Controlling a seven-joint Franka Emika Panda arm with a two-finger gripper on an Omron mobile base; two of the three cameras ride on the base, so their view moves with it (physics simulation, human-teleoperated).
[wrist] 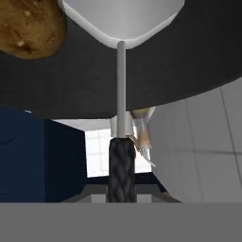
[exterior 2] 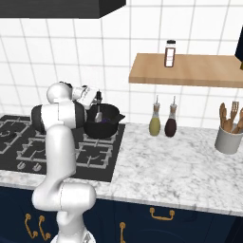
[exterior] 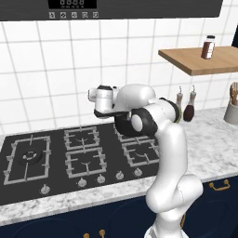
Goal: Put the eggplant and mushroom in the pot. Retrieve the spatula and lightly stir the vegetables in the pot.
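The black pot (exterior 2: 108,124) stands on the back right burner of the stove. My gripper (exterior 2: 96,100) hangs just over its left rim, shut on the spatula's (exterior 2: 98,113) black handle, which points down into the pot. In the hand view the spatula (wrist: 121,71) runs straight up from the braided handle to its silver-grey head, which lies against the pot's (wrist: 189,61) dark inside. The tan-brown mushroom (wrist: 28,26) lies in the pot just left of the head. A small dark-purple patch beside the spatula looks like the eggplant (exterior 2: 101,120). In the left base view my hand (exterior: 104,100) and forearm cover part of the pot.
The black stove (exterior: 28,158) has several free burners to the left. On the marble counter stand two bottles (exterior 2: 162,123) right of the pot and a grey cup of wooden utensils (exterior 2: 228,137). A wooden shelf (exterior 2: 190,69) with a spice jar (exterior 2: 170,53) hangs above.
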